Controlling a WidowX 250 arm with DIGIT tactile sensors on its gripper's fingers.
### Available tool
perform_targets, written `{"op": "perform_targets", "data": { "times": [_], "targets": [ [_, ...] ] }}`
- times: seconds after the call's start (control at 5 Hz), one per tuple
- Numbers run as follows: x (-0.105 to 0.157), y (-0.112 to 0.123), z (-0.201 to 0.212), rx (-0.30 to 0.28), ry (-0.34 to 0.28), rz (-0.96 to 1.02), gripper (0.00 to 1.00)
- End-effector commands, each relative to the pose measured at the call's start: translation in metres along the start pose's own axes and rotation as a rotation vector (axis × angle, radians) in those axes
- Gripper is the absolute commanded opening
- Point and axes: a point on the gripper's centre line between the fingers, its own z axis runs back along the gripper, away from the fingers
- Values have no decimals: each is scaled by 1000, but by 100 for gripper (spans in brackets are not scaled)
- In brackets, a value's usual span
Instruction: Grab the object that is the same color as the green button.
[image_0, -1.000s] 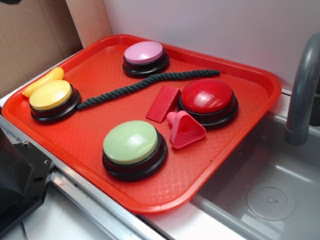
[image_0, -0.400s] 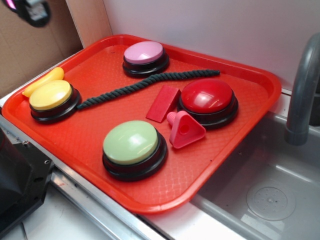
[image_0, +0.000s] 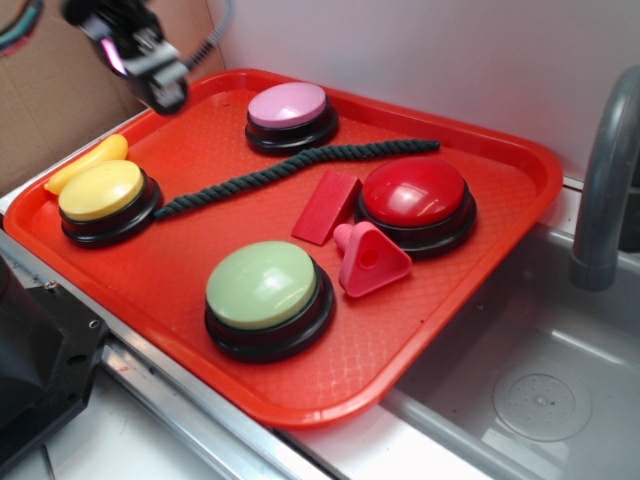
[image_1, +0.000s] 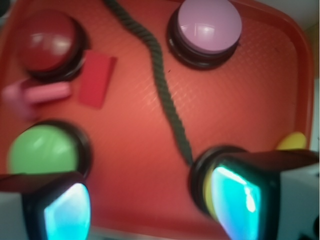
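Observation:
A long dark green twisted rope (image_0: 290, 168) lies across the red tray (image_0: 450, 300) from the yellow button (image_0: 100, 192) toward the back right; it also shows in the wrist view (image_1: 165, 90). The pale-green domed button (image_0: 262, 286) sits at the tray's front, at lower left in the wrist view (image_1: 42, 150). My gripper (image_0: 165, 85) hangs high above the tray's back left corner, well apart from the rope. In the wrist view my gripper (image_1: 150, 207) is open and empty, with bare tray between its fingers.
A pink button (image_0: 288, 106) stands at the back, a red button (image_0: 415, 194) to the right. A red wedge block (image_0: 326, 206) and a pink triangular piece (image_0: 368, 260) lie mid-tray. A yellow banana-shaped piece (image_0: 85, 163) lies at left. A sink with a grey faucet (image_0: 605, 180) is at right.
My gripper has come into view from the top left and moved right and down over the tray's back left corner. Nothing on the tray has moved.

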Motion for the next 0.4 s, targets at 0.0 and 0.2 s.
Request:
{"op": "perform_targets", "data": {
  "times": [0.0, 0.2],
  "targets": [
    [29, 23, -55, 16, -23, 16, 100],
    [39, 32, -77, 42, -7, 3, 100]
  ]
}}
